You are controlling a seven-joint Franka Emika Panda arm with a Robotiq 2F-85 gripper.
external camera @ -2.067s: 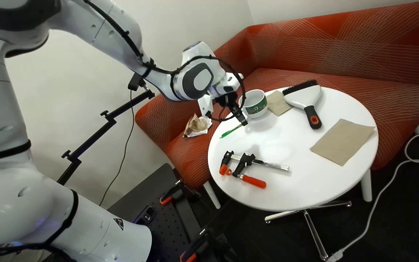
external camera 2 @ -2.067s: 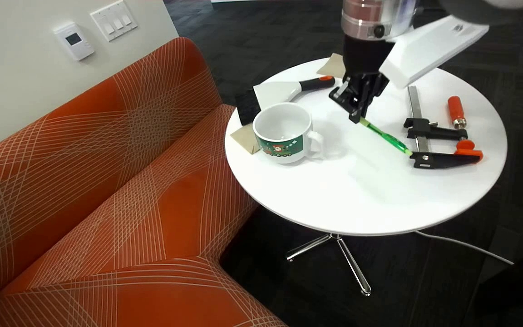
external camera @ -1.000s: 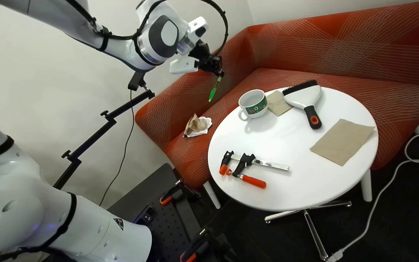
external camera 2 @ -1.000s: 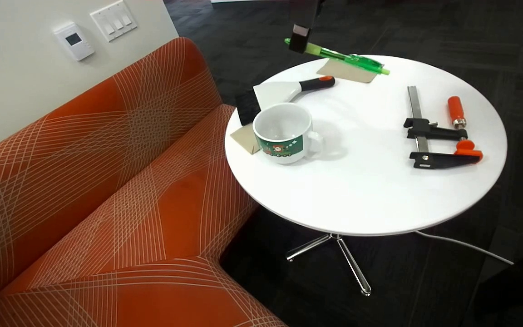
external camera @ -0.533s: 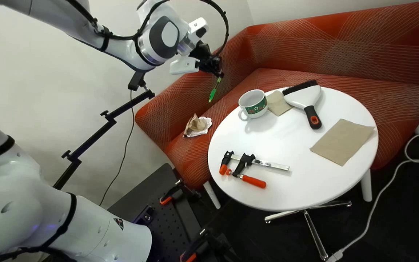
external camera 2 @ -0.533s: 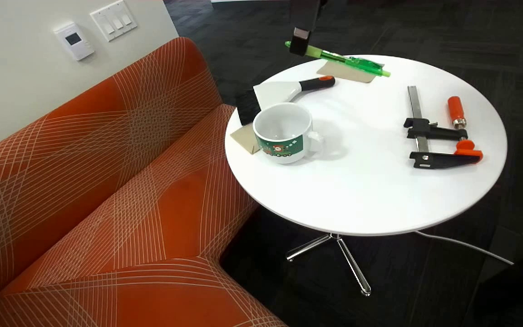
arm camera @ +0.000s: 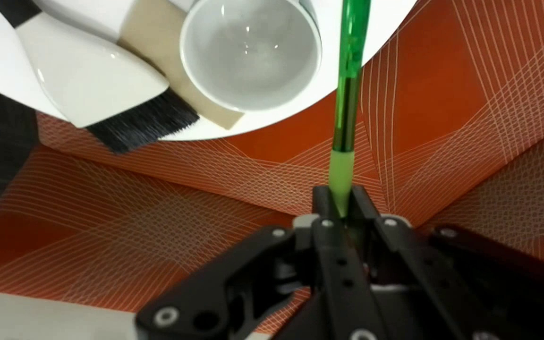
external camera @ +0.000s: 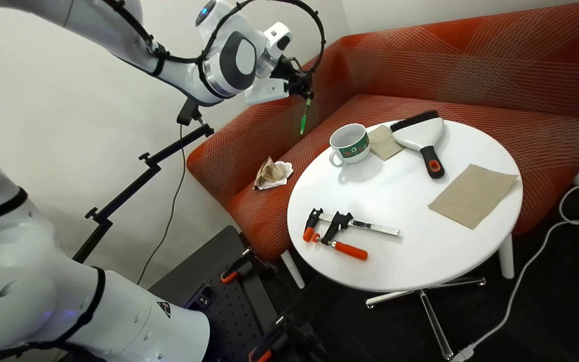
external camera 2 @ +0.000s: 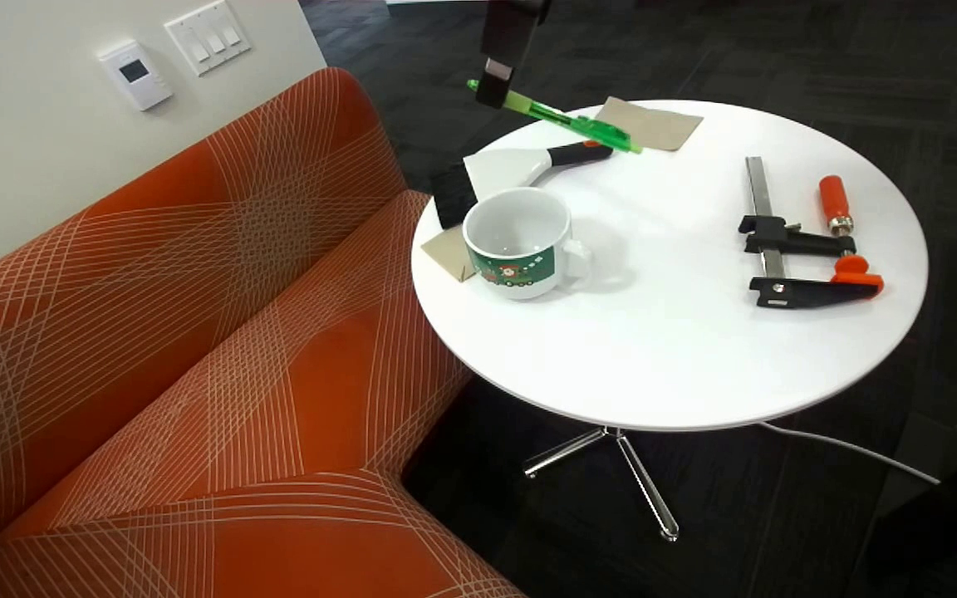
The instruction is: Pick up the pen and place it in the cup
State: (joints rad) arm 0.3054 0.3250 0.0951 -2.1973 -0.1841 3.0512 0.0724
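Pen (external camera 2: 570, 123): at the surface (external camera 2: 661, 349) two seconds back; now aloft and slanting, upper middle of an exterior view, slid left there this last half second.
Cup (external camera 2: 520, 266): upright, mid-frame there, pen not in it.
Claw (arm camera: 341, 200): pinching the pen's pale end, lower half of the wrist view.
Pen into cup: pick looks done, carry seems begun, lowering still to come.

Pen (external camera 2: 559, 118) green and lime; cup (external camera 2: 518, 243) white, green printed band; couch (external camera 2: 229, 349) orange-red, pale crisscross lines; table (external camera 2: 669, 349) white to edge
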